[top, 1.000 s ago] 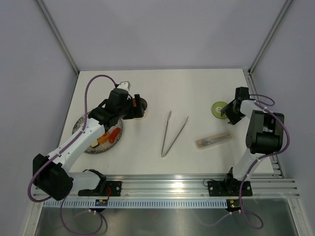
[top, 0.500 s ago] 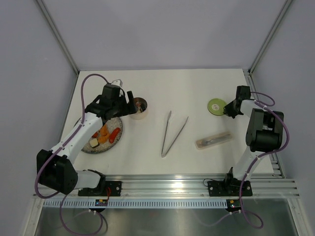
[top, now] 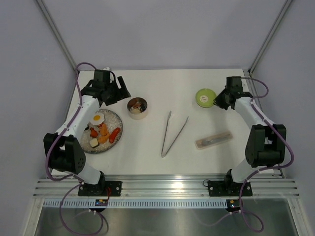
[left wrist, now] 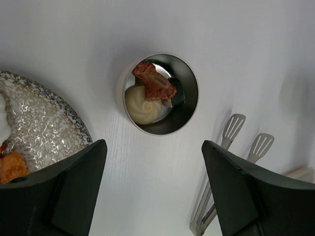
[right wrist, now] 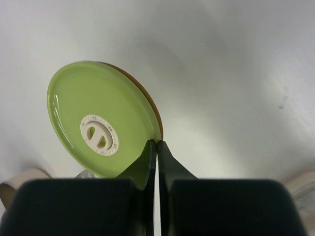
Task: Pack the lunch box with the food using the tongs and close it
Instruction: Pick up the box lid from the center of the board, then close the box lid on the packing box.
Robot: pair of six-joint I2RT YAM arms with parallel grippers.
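Right pincer (right wrist: 156,143) pinching the tilted lid (right wrist: 98,118) by its rim, left pincer (left wrist: 152,147) hanging open over the tin (left wrist: 189,83), tongs (top: 166,133) lying on the bench (top: 197,83) between them, case (top: 213,140) lying nearby, plate (top: 110,118) sitting beside tin.

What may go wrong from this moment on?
The right gripper pinches the lid only at its edge, so it may swing or slip. The egg and other pieces sit on the plate, the tongs lie untouched; the lunch box already holds food and can be closed now.
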